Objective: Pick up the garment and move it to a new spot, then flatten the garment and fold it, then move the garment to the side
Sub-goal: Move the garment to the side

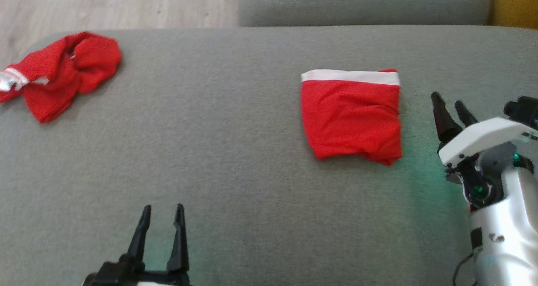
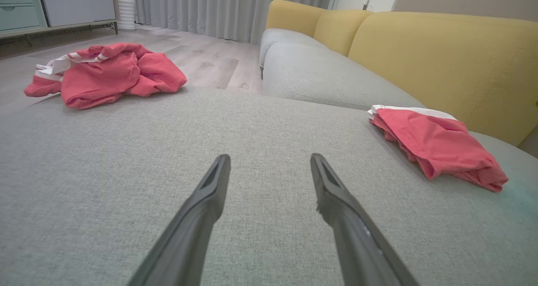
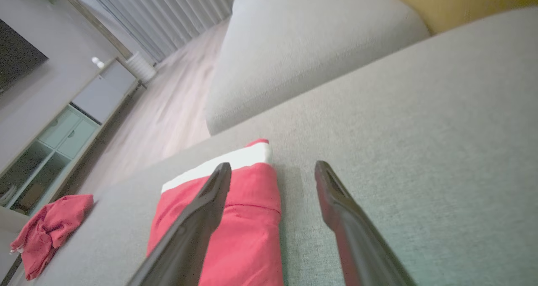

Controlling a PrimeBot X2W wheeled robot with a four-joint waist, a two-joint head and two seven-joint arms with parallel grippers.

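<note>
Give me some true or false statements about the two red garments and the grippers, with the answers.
1. The folded garment lies nearer the right gripper than the left gripper. True.
2. The far-left garment is folded flat. False: it lies crumpled.
3. The left gripper grips cloth. False: it is open, holding nothing, over bare grey cushion.
4. The folded garment's white band is on its far side from the robot. True.

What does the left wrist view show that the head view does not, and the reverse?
The left wrist view adds the grey curtains and the cabinet. The head view adds the right claw. Both share the folded red garment, the crumpled red garment, the grey cushion and the open left claw.
</note>
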